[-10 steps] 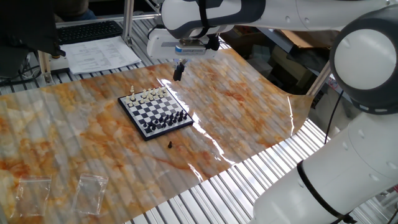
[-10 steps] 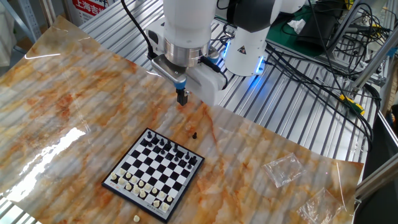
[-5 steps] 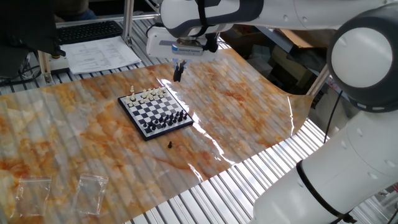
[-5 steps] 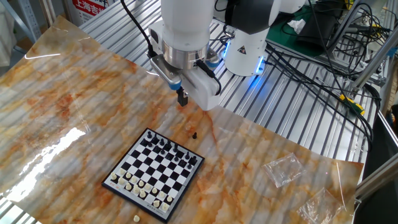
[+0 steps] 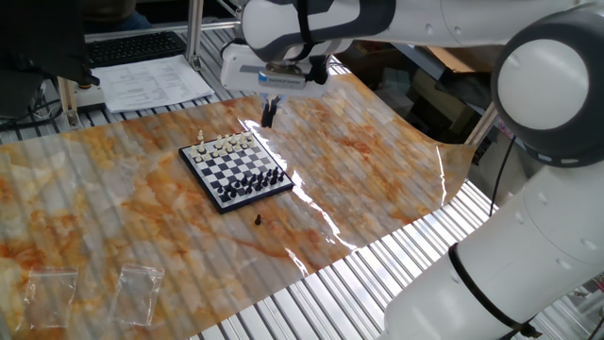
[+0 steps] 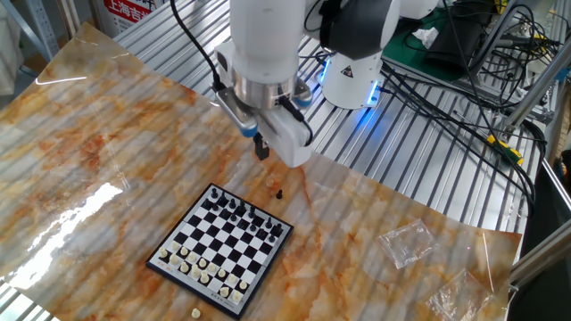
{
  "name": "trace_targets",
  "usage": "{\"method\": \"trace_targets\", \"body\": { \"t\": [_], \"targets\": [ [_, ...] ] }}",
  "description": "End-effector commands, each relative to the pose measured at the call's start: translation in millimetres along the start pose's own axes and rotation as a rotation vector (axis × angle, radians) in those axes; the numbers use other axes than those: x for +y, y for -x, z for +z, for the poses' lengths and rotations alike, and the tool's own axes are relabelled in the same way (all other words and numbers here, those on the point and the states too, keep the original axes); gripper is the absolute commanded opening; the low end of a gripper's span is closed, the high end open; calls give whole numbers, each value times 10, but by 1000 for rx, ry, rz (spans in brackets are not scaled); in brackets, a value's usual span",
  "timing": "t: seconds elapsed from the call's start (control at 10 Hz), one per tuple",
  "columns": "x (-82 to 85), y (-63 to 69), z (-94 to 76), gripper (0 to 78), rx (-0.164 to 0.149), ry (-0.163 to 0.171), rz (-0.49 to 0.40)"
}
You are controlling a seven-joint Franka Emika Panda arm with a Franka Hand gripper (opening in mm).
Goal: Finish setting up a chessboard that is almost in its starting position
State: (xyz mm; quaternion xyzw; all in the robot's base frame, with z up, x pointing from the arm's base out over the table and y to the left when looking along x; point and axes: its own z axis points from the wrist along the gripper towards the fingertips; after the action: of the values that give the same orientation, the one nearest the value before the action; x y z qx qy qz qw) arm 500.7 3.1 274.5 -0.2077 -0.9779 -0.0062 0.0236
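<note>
A: Where's the chessboard (image 5: 235,167)?
B: Mid-table on the marbled orange sheet (image 5: 113,208), lying flat, turned at an angle to the sheet's edges. In the other fixed view it's at (image 6: 220,249).
A: Pieces?
B: Cream row along one edge, black row along the opposite edge. One stray black piece (image 5: 257,219) stands on the sheet just off the black side, also seen at (image 6: 278,193). One stray cream piece (image 5: 200,135) sits just off the cream side, at the corner; in the other view it's below the board's near edge (image 6: 195,313).
A: Gripper?
B: The gripper (image 5: 269,112) hangs above the sheet, off the board, fingers pointing down. Seen at (image 6: 261,148) too. Fingers look pressed together, dark tip, nothing visible between them.
A: Touching anything?
B: No, it's up in the air, clear of board and pieces.
A: Anything else on the table?
B: Two clear plastic bags (image 5: 139,290) near one end of the sheet, well apart from the board. Keyboard (image 5: 135,46) and papers (image 5: 154,82) behind the table. Cables (image 6: 464,98) across the slatted metal surface.
</note>
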Motion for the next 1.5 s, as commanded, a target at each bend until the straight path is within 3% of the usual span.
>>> {"method": "trace_targets", "body": {
  "t": [0.1, 0.5, 1.1, 1.4, 1.5],
  "targets": [
    [14, 10, 84, 0, -10, 12, 24],
    [38, 51, 265, 0, -38, 25, 2],
    [45, 32, 262, 0, -57, 20, 45],
    [45, 32, 262, 0, -89, 40, 39],
    [45, 32, 262, 0, -92, 44, 95]
  ]
}}
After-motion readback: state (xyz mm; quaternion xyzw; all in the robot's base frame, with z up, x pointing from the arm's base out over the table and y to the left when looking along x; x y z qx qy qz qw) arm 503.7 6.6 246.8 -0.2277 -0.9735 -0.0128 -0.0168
